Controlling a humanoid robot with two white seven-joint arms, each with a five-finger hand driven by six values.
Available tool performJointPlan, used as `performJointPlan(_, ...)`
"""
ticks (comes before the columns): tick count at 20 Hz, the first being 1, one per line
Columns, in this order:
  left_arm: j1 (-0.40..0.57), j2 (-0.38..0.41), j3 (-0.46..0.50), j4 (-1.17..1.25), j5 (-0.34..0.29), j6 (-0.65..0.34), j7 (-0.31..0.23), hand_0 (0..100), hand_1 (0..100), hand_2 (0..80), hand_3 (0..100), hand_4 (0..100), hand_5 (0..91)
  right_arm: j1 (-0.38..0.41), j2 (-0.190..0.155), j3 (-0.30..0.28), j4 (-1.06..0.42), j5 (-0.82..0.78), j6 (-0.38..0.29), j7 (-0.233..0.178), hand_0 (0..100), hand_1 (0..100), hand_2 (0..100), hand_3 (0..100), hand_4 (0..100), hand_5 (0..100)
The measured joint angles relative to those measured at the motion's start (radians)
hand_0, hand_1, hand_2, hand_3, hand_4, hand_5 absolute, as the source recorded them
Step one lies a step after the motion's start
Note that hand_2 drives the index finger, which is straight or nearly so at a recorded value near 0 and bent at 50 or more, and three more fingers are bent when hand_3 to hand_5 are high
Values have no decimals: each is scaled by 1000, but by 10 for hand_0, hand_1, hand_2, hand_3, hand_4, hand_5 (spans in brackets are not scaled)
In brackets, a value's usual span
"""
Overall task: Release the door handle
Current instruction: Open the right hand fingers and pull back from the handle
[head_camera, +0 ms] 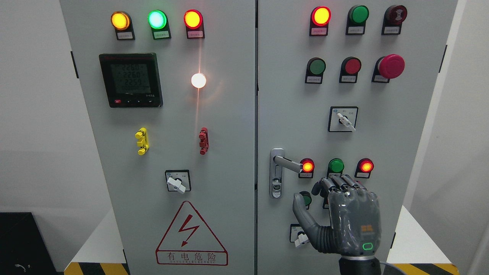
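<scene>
a grey electrical cabinet (pixel 214 152) fills the view, standing against a plain white wall, with two doors that meet at a seam down the middle. the right hand (pixel 344 214) comes up from the bottom edge, right of that seam, its back toward the camera; its fingers (pixel 340 182) are curled over at the knuckles and its thumb (pixel 303 214) juts out to the left, and nothing sits inside them. the door handle (pixel 286 163) is above and to the left of the hand, on the right door just beside the seam: a silver lever sticking out rightward from a tall plate with a keyhole at its foot. there is clear door panel between the thumb and the lever, so the hand is apart from the handle, not touching it. judging by that gap, the letting go looks done already, and what may remain is only drawing the arm back clear of the door. just past the lever's tip a red lamp (pixel 307 166) glows, with a green button (pixel 335 165) and another red lamp (pixel 366 166) in a row to its right, directly above the knuckles. a small switch (pixel 300 236) shows below the handle, partly hidden by the thumb. farther up the right door are more buttons and a big red mushroom stop button (pixel 390 65). left of the seam are a meter screen (pixel 131 80) and a lightning warning sign (pixel 191 235). the left hand is out of view.
</scene>
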Motion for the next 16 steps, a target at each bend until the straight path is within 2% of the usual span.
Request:
performJointPlan(2, 0, 0, 0, 0, 0, -1, 0, 120, 556, 0, 0, 0, 0, 15, -9, -21, -6, -29, -42, -4, 438, 282, 264, 380, 348, 400)
performJointPlan(4, 0, 0, 0, 0, 0, -2, 0, 120, 556, 0, 0, 0, 0, 29, -18, -37, -10, -55, -89, -6, 439, 285, 199, 288, 259, 271)
performJointPlan(6, 0, 0, 0, 0, 0, -3, 0, 120, 556, 0, 0, 0, 0, 41, -28, -52, -14, -81, -130, -9, 442, 284, 150, 229, 199, 200)
performJointPlan(10, 0, 0, 0, 0, 0, -4, 0, 120, 556, 0, 0, 0, 0, 58, -42, -74, -20, -136, -180, -10, 450, 276, 77, 149, 117, 110)
performJointPlan(16, 0, 0, 0, 0, 0, -4, 0, 120, 556, 0, 0, 0, 0, 71, -64, -95, -26, -185, -197, -11, 462, 249, 80, 124, 100, 63)
